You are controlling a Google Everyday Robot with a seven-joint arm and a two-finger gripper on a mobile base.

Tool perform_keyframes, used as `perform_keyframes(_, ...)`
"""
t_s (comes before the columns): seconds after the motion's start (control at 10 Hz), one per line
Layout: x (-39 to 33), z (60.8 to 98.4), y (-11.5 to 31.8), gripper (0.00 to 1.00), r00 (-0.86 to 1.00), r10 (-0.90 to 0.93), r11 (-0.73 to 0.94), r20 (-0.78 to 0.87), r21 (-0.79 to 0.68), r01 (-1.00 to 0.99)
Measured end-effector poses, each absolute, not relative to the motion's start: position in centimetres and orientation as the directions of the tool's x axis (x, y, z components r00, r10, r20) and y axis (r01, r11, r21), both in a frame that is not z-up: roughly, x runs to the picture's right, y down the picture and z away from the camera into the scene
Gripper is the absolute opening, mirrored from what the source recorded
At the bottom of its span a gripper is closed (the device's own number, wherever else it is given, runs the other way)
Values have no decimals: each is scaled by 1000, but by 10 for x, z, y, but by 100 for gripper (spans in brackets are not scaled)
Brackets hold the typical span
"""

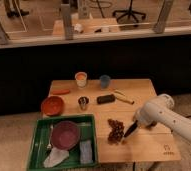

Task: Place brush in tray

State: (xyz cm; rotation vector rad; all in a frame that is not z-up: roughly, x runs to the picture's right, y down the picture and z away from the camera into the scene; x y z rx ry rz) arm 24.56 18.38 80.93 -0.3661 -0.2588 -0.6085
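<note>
The green tray point(64, 118) sits at the table's front left and holds a maroon bowl point(65, 134), a white cloth point(54, 159) and a blue sponge point(86, 151). My gripper point(133, 125), at the end of the white arm point(159, 112), is low over the table's front right. It holds the slim dark brush point(129, 130), which slants down and to the left. The brush tip is right beside the dark grape bunch point(116, 131). The tray lies further to the left of the grapes.
On the wooden table point(144, 147) are an orange-red bowl point(52, 105), a metal cup point(83, 103), a black block point(106, 99), a yellowish stick point(123, 96), a cream cup point(81, 79), a blue cup point(105, 81) and an orange carrot-like piece point(60, 92).
</note>
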Motion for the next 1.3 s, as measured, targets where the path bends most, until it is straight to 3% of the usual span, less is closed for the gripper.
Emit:
perform_keyframes(0.4, 220, 725, 155, 0, 725, -606, 733, 326, -126, 669)
perform_keyframes(0.7, 190, 661, 163, 0, 631, -699, 669, 335, -6, 744)
perform_keyframes(1.3, 179, 646, 165, 0, 595, -731, 638, 334, 28, 769)
